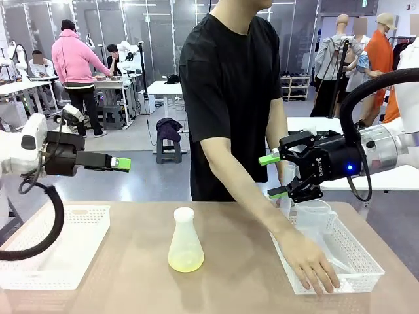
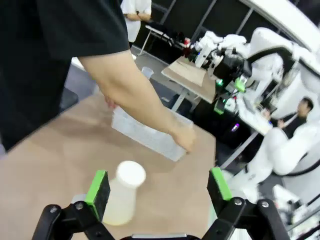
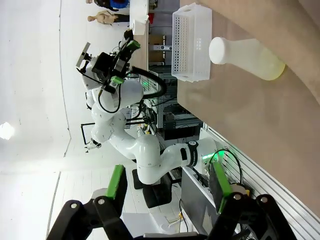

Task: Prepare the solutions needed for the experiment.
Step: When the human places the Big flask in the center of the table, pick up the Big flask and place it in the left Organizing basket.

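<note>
one flask [image 1: 185,232] holding the solutions [image 1: 186,262] stands mid-table, bare top all round, between left basket [image 1: 65,256] and right basket [image 1: 359,247] at the edges. left gripper [image 1: 122,163] and right gripper [image 1: 273,176] hang spread, empty.

grey smooth floor [image 1: 131,176] running back, white rectangular work tables [image 1: 163,87] lined up, dark glass-panelled wall [image 1: 157,26] behind, small grey step stool [image 1: 168,154] draped with dark cloth [image 1: 168,129].

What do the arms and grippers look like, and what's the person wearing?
White left arm and right arm, with looping black cables. The left gripper and right gripper are black, two-fingered, with green pads; the right one has white lettering and a blue light. The person wears a black short-sleeved T-shirt.
</note>
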Controlling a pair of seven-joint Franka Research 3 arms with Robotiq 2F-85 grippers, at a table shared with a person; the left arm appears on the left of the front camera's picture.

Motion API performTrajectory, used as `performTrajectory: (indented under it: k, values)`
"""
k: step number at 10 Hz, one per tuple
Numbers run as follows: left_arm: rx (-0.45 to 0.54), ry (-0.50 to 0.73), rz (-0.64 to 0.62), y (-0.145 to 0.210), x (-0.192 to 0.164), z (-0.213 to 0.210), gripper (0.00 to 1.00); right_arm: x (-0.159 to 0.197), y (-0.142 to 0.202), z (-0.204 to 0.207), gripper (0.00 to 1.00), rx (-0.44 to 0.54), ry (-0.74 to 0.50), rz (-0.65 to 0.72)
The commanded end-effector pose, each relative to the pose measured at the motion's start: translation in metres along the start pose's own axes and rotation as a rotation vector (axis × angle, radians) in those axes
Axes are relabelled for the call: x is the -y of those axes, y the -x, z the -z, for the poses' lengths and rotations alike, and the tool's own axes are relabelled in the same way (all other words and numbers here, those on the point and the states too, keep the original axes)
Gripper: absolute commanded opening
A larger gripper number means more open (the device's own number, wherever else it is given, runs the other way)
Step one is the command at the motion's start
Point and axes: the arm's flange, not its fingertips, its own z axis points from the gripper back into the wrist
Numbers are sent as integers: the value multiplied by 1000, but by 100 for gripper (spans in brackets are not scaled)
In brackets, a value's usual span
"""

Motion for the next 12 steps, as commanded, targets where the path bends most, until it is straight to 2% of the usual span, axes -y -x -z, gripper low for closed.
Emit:
performTrajectory:
  k: [1, 3, 4, 9, 10, 11, 12]
  values:
    - [40, -38, 196, -8, -5, 17, 100, -1, 2, 1, 84, 4, -10, 0]
    - [16, -72, 220, -19, -1, 18, 100, -1, 2, 1, 84, 4, -10, 0]
    - [6, -22, 177, -11, 0, 9, 100, -1, 2, 1, 84, 4, -10, 0]
    - [21, -24, 182, -11, -2, 8, 100, -1, 2, 1, 84, 4, -10, 0]
    - [46, -92, 422, -21, -6, 20, 100, -1, 2, 1, 84, 4, -10, 0]
    - [35, -79, 598, -28, -8, 25, 100, -1, 2, 1, 84, 4, -10, 0]
    - [14, -101, 685, -32, -7, 27, 100, -1, 2, 1, 84, 4, -10, 0]
